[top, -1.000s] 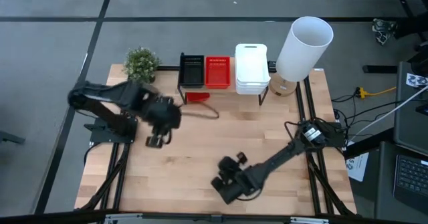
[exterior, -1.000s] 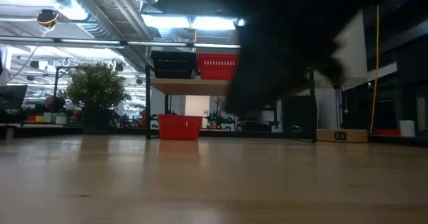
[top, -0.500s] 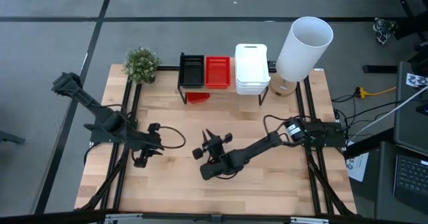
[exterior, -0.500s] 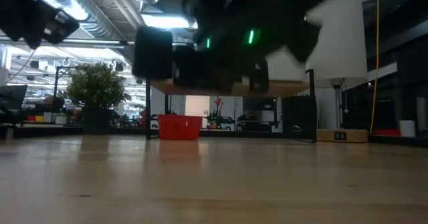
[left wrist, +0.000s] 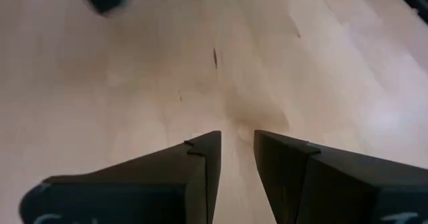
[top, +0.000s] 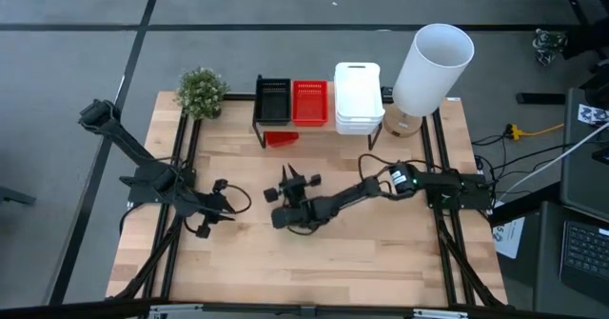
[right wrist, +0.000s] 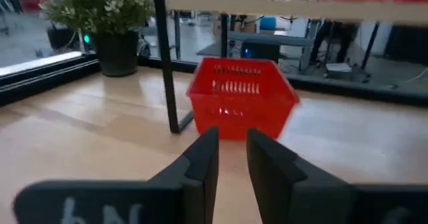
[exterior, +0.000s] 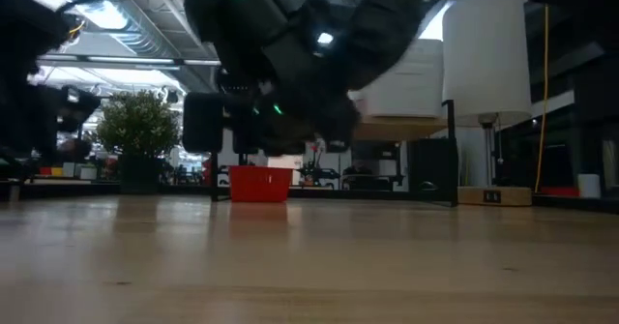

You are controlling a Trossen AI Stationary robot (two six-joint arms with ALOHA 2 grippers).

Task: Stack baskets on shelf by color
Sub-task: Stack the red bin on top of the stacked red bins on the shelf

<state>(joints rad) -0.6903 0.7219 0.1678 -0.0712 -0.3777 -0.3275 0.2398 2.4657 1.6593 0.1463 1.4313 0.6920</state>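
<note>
From above, we see the shelf (top: 319,119) at the table's far edge with a black basket (top: 273,101), a red basket (top: 309,103) and a white stack (top: 358,97) on top. One more red basket (top: 280,138) sits on the tabletop (top: 381,243), half under the shelf's near edge on the black-basket side. Our right gripper (top: 293,183) points toward it from mid-table, well apart. Our left gripper (top: 211,222) waits low on the left side, beside nothing.

At table level, the loose red basket (exterior: 259,183) stands between the shelf legs, and the right arm's dark bulk hangs in front of the shelf top. That is our worry: reaching under the plank, the wrist could knock the shelf edge, or the fingers could shove the light basket deeper instead of catching its wall.

Through the left wrist camera, our left fingers (left wrist: 200,167) show a narrow gap over bare wood, holding nothing and touching nothing that we can see.

Through the right wrist camera, the red basket (right wrist: 242,97) sits dead ahead beside a black shelf leg (right wrist: 164,57), which could snag a finger. Our right fingers (right wrist: 204,160) stand only slightly parted, empty, and we judge that gap tight for taking the rim.
</note>
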